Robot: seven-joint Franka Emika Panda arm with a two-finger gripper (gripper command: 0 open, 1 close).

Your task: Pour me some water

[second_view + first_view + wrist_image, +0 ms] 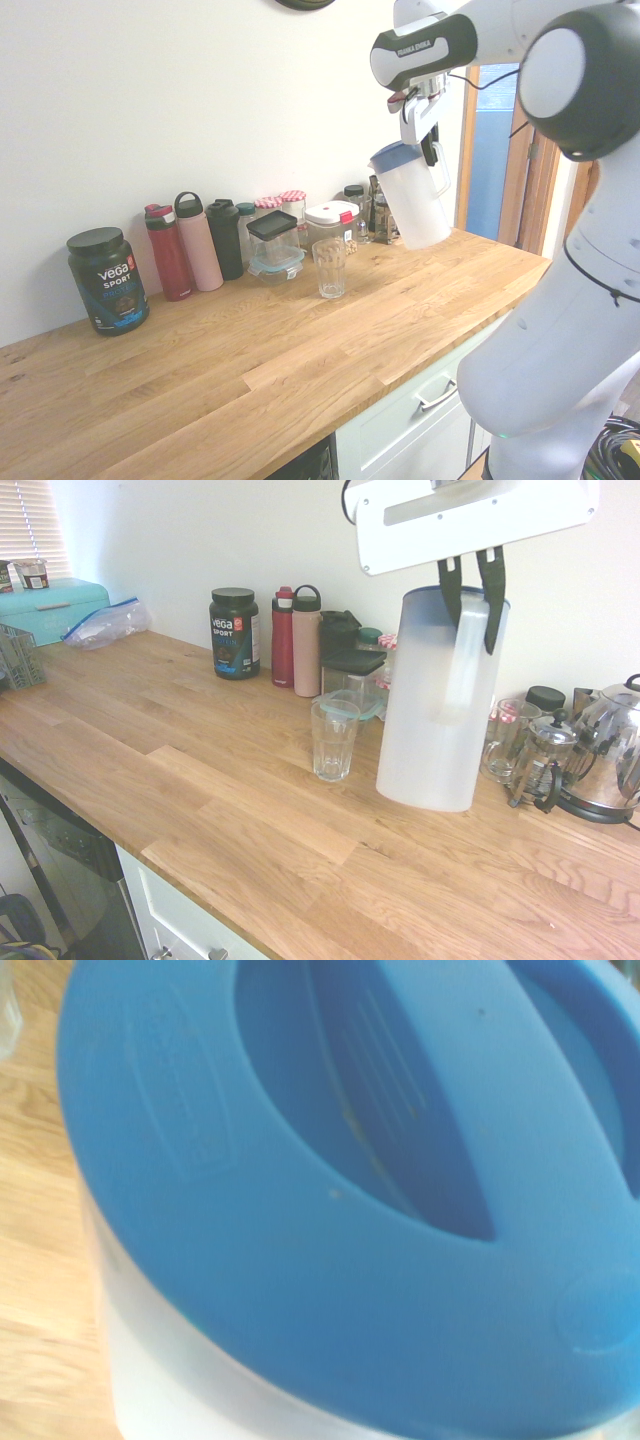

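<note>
A tall frosted-white jug (pixel 438 705) (pixel 411 205) with a blue lid (pixel 330 1190) hangs slightly tilted just above the wooden counter (pixel 200 780). My gripper (pixel 472 628) (pixel 432 152) comes down from above and is shut on the jug's side handle. The water inside does not show through the frosted wall. An empty clear glass (pixel 333 740) (pixel 329 267) stands upright on the counter, a short way to the jug's left in the first exterior view. The lid fills the wrist view.
Along the wall stand a Vega tub (pixel 235 632), a red bottle (pixel 283 637) and a pink bottle (pixel 306 640), and lidded containers (pixel 352 675). A steel kettle (pixel 610 748), French press (pixel 541 762) and glass mug (pixel 503 742) crowd the jug's right. A teal box (pixel 50 608) sits far left.
</note>
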